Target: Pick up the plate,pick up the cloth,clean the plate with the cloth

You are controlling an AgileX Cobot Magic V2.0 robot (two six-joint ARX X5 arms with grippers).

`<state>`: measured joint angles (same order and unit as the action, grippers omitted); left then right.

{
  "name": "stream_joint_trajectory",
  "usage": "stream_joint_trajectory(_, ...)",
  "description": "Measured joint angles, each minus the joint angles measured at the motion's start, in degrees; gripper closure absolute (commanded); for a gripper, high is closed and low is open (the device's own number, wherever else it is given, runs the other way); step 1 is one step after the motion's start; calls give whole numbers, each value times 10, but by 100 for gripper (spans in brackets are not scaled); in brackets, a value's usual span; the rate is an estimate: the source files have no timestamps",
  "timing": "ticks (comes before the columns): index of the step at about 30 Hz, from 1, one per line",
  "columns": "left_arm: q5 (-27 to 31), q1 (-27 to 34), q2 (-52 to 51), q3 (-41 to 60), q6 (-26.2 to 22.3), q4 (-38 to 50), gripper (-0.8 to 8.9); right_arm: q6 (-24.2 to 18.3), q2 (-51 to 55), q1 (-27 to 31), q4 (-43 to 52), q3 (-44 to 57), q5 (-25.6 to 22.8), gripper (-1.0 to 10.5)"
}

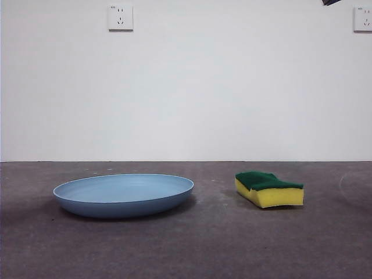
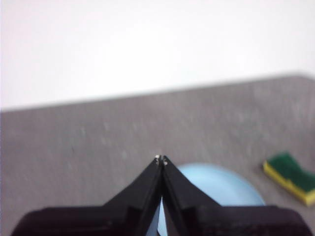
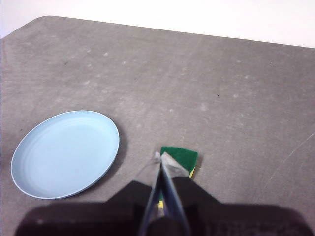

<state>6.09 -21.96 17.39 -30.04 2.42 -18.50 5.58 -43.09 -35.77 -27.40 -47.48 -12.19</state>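
Lying flat on the grey table (image 1: 186, 250), the plate (image 1: 123, 195) is sitting well apart from the sponge (image 1: 269, 189), with a bare strip of tabletop between them. Both are resting untouched, and open table is stretching all around each one: in front, behind toward the white wall (image 1: 186, 87), and out to either side.

The left claw (image 2: 161, 160) is hanging above the table with its two black jaws pressed together at the tips, gripping nothing. The plate (image 2: 216, 184) is lying just beyond and below those tips, partly hidden by the jaws, and the sponge (image 2: 290, 177) is lying farther off to one side of it.

The right claw (image 3: 160, 157) is also hovering high, its jaws meeting in a thin closed line and holding nothing. The sponge (image 3: 181, 156) is sitting directly under its tips, half covered by them, while the plate (image 3: 66, 153) is lying well off to the side, fully in sight. In the front view only a small black tip (image 1: 331, 2) is showing at the top corner.

The plate is round, wide and shallow, smooth light-blue plastic with a plain rim. The sponge is a small block, yellow foam below and a dark green scouring layer on top, with a wavy side edge. The tabletop is matte, mottled grey, with a rounded far corner. Two white sockets (image 1: 120, 17) are sitting on the wall.
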Motion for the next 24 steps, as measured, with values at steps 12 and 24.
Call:
stream_joint_trajectory(12, -62, 153, -109, 178, -6, 78, 817, 0, 0, 0, 0, 0, 0, 946)
stream_joint_trajectory(24, -63, 178, -171, 290, 9, 107, 817, 0, 0, 0, 0, 0, 0, 946)
